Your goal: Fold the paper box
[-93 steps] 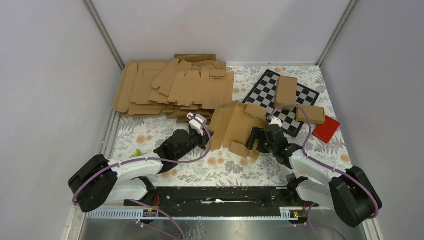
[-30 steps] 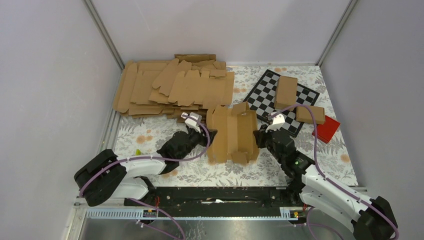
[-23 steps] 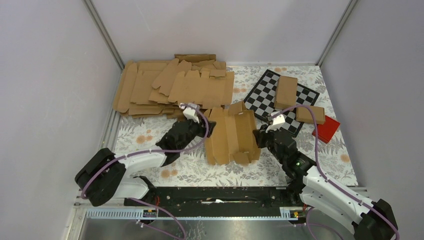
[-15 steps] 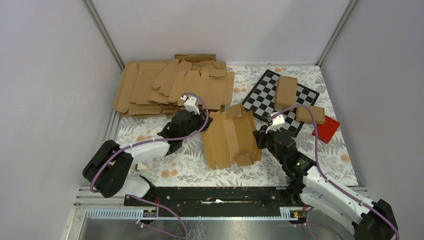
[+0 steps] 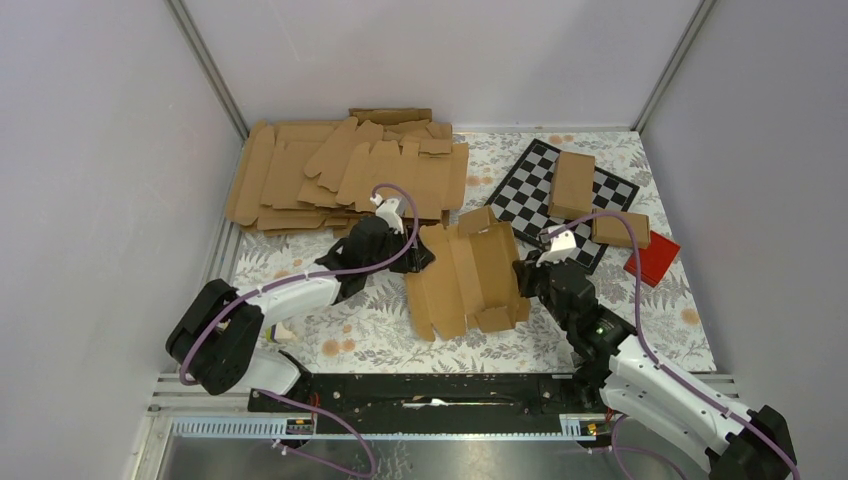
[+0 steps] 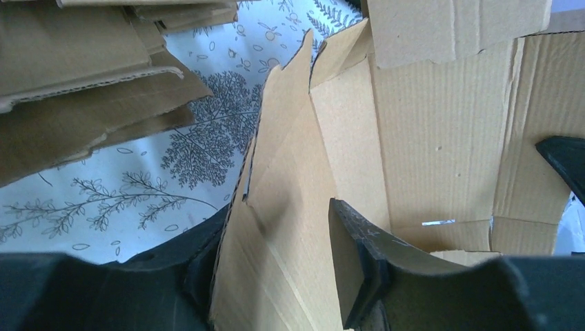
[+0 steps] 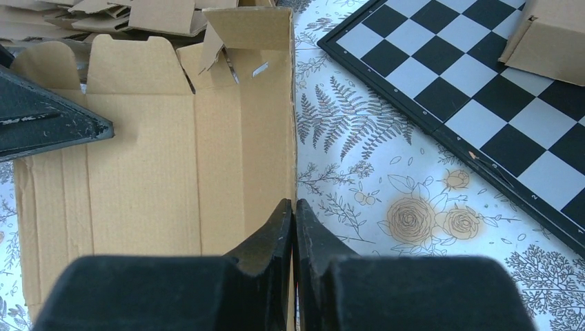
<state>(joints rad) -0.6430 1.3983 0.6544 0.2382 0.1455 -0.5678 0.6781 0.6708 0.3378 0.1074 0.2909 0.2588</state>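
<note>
The paper box [image 5: 465, 275] lies half unfolded in the middle of the table, a brown creased sheet with its side panels raised. My left gripper [image 5: 418, 258] is at its left side. In the left wrist view the left gripper [image 6: 279, 215] stands open, with the box's left panel [image 6: 290, 227] rising between the jaws and a gap on the right finger's [image 6: 359, 252] side. My right gripper [image 5: 522, 275] is at the box's right wall. There the right wrist view shows the right gripper [image 7: 294, 210] shut on the thin edge of that wall [image 7: 269, 138].
A heap of flat brown blanks [image 5: 340, 175] fills the back left. A chessboard [image 5: 600, 186] lies at the back right with two folded cartons [image 5: 572, 183] [image 5: 620, 228] on it. A red block [image 5: 652, 257] sits beside it. Grey walls close three sides.
My left arm has swung toward the back, its gripper staying at the box's left edge. The box has turned slightly. The right gripper has taken hold.
</note>
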